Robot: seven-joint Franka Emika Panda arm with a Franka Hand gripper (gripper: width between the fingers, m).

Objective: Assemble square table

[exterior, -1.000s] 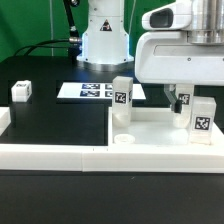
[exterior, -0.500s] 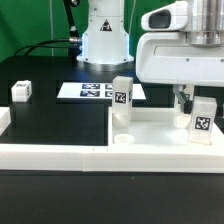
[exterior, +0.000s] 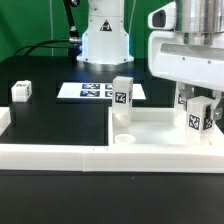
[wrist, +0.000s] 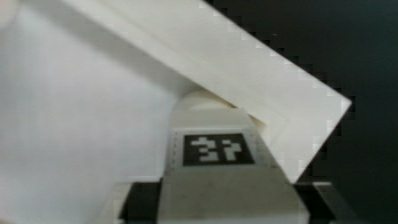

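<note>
The white square tabletop (exterior: 160,128) lies at the exterior view's right, with a round corner socket (exterior: 123,140) at its near corner. One tagged white leg (exterior: 122,97) stands upright on its left corner. My gripper (exterior: 198,104) is shut on a second tagged leg (exterior: 199,116) standing at the tabletop's right edge. In the wrist view this leg (wrist: 219,150) fills the gap between my dark fingers (wrist: 153,200), above the tabletop (wrist: 71,100) and its raised rim (wrist: 240,65). A third small leg (exterior: 21,91) rests on the black table at the left.
The marker board (exterior: 92,91) lies flat behind the upright leg. The long low white border wall (exterior: 50,152) runs along the front and the left. The robot base (exterior: 104,40) stands at the back.
My gripper has closed around the right leg. The leg has shifted slightly.
</note>
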